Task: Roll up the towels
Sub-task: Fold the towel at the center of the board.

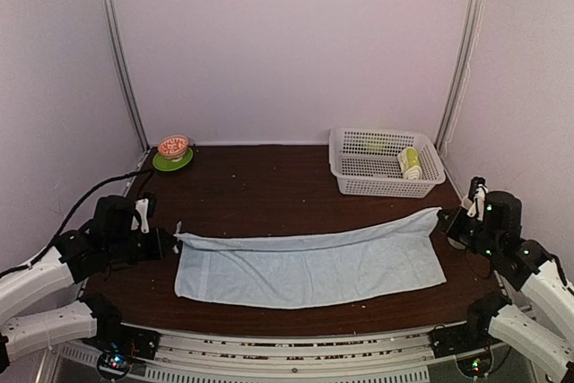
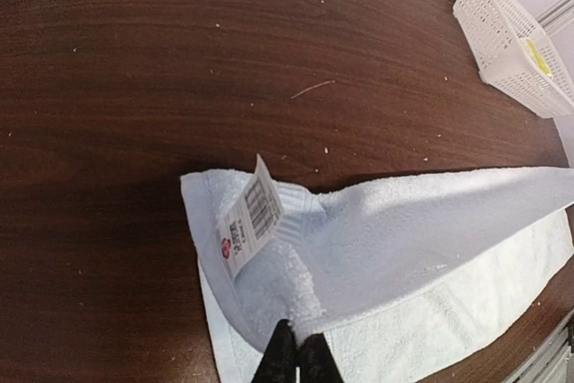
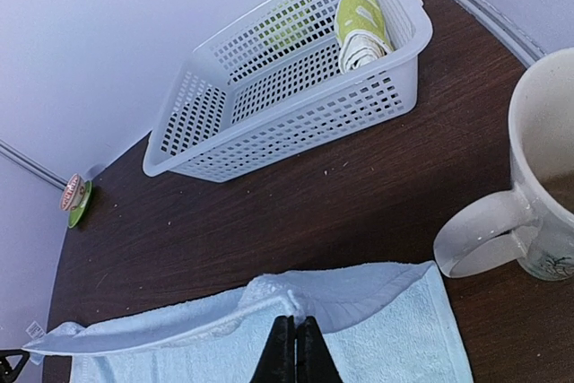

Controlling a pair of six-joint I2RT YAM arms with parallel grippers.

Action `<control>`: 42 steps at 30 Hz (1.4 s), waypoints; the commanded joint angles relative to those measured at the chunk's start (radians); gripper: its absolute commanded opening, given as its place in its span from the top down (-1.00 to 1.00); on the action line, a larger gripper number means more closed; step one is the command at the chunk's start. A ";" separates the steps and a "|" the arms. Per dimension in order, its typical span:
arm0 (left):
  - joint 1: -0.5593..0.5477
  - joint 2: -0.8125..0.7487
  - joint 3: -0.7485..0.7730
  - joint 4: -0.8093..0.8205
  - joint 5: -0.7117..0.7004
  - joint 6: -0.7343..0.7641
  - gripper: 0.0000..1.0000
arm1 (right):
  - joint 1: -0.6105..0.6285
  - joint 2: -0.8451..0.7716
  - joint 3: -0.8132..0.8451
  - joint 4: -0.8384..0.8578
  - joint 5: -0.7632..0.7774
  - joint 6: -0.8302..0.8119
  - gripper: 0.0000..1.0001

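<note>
A pale-blue towel (image 1: 309, 262) is seen stretched across the 6 o'clock half of a dark wood desk (image 1: 260, 190). Its far edge is lifted off the surface and pulled taut between two grippers. The left gripper (image 1: 173, 241) is clamped on the towel's 9 o'clock corner, and the right gripper (image 1: 444, 220) is pinched shut on the 3 o'clock corner. In both wrist views the fingers are pressed together with cloth between them.

A white tag (image 2: 247, 221) is sewn near the left corner and stands up from the cloth. A barcode and a round red mark are printed on it, but the lettering is too small to be read.

A white slotted basket (image 1: 345, 163) is set at 1 o'clock on the desk, well apart from the blue towel. A lime-green towel (image 1: 410, 162) with white patches is laid rolled at the basket's right end. A small red-patterned bowl (image 1: 173, 145) on a green saucer (image 1: 161, 164) is placed in the 11 o'clock corner.

A white mug (image 3: 538, 213) with a faint drawing near its base is shown clearly only in the right wrist view, just beside the towel's right corner. Pale crumbs are scattered over the desk.
</note>
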 commanded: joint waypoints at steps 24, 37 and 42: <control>-0.095 -0.142 0.003 -0.185 -0.004 -0.130 1.00 | -0.001 -0.218 -0.031 -0.251 -0.059 0.076 1.00; -0.132 -0.156 0.007 -0.226 0.016 -0.163 1.00 | 0.004 -0.321 -0.038 -0.326 -0.040 0.141 1.00; -0.135 -0.174 0.010 -0.246 0.031 -0.179 1.00 | 0.003 -0.355 -0.020 -0.386 -0.019 0.165 1.00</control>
